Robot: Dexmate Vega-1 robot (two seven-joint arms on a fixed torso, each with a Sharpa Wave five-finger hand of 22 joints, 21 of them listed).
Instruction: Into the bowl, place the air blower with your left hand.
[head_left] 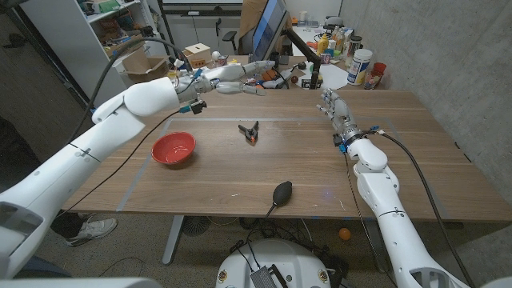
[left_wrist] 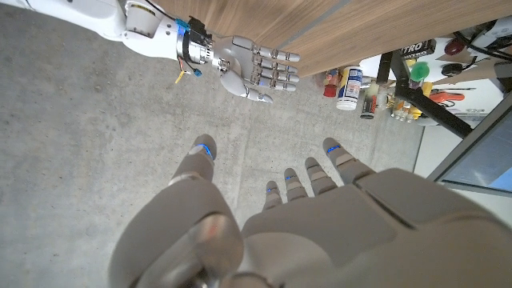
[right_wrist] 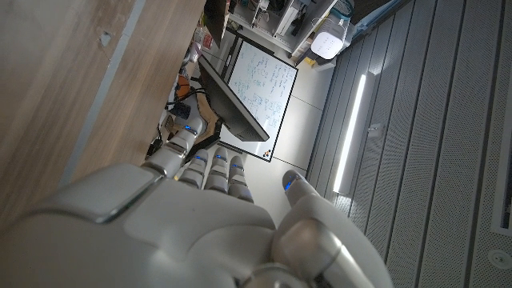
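On the wooden table lie one red round bowl at the left, one black rubber air blower near the front edge, and one black spring clamp toward the middle. The left hand hovers at the far edge, fingers apart and holding nothing. The left wrist view also shows the right hand, fingers straight, side by side, empty.
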